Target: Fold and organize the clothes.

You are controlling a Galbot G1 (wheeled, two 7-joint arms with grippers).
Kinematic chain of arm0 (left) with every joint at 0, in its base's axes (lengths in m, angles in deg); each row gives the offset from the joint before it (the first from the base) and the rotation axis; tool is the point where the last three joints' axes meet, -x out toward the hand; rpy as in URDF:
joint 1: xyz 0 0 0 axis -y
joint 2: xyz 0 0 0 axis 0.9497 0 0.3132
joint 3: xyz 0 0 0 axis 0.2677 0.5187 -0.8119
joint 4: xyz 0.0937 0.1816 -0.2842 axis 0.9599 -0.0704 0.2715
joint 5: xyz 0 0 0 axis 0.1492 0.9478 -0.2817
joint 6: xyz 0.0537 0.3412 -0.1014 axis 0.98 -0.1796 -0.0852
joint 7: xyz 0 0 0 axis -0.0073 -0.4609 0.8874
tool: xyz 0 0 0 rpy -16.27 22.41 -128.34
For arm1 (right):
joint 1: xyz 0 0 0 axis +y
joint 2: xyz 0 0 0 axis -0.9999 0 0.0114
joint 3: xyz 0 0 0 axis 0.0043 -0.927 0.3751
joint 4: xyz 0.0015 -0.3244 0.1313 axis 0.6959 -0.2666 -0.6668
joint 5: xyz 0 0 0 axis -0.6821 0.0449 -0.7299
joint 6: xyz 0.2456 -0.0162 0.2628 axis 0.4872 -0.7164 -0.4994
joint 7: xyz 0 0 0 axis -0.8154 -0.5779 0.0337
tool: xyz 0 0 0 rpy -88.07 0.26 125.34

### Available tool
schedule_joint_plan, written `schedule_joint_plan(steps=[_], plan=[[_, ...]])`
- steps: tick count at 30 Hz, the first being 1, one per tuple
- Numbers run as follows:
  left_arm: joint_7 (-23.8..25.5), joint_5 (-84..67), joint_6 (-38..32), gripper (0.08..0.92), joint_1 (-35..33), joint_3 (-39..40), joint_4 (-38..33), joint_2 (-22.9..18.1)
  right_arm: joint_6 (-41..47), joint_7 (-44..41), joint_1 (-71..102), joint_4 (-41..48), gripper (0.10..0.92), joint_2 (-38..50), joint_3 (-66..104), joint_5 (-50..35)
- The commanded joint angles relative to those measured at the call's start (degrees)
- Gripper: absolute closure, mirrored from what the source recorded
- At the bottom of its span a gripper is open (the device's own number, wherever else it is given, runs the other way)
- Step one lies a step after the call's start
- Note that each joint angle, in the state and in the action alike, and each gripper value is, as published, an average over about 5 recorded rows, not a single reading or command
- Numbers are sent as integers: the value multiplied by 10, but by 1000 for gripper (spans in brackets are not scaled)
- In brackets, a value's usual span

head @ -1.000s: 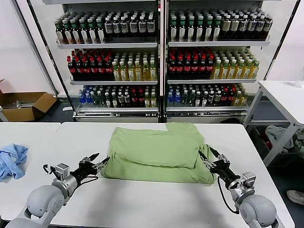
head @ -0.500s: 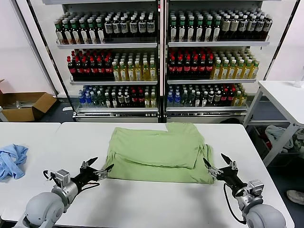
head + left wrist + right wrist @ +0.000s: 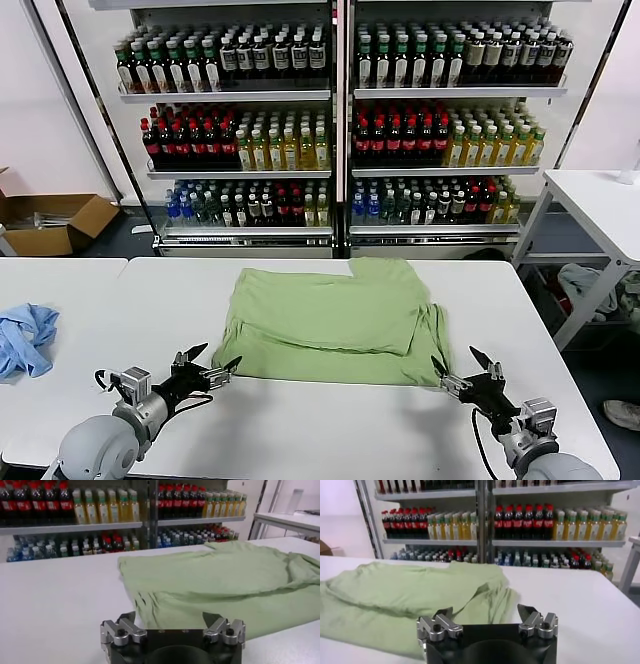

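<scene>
Head view: folded shirt (image 3: 335, 320) lies mid-table (image 3: 300, 430). Left gripper (image 3: 212, 362) and right gripper (image 3: 462, 366) both spread wide, holding nothing, probably just clear of its front corners.

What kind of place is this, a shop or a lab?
Probably a lab or test room dressed as a shop. Shelves of bottled drinks line the back wall like a store, yet plain white tables fill the floor, one bearing a folded green shirt, and an open cardboard box sits aside.
</scene>
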Motion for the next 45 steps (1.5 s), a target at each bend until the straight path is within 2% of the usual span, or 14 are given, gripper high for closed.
schedule_joint_plan(steps=[1, 4, 12, 27, 37, 45], plan=[[-5, -21, 7, 177, 13, 9, 22, 5, 22, 11, 18, -3, 205, -5, -17, 19], [-4, -28, 11, 177, 25, 15, 37, 4, 26, 12, 22, -2, 250, -5, -19, 24], [7, -37, 19, 194, 49, 28, 69, 2, 25, 10, 9, 9, 484, -7, -35, 23], [26, -37, 31, 606, 46, 28, 82, 4, 26, 4, -9, 13, 899, 5, -42, 13], [17, -16, 35, 884, -39, -5, 3, 23, 28, -2, 59, -42, 919, 19, -18, -10], [-12, 2, 61, 907, -146, -60, -98, 30, 38, -1, 138, -96, 919, 21, 9, -1]])
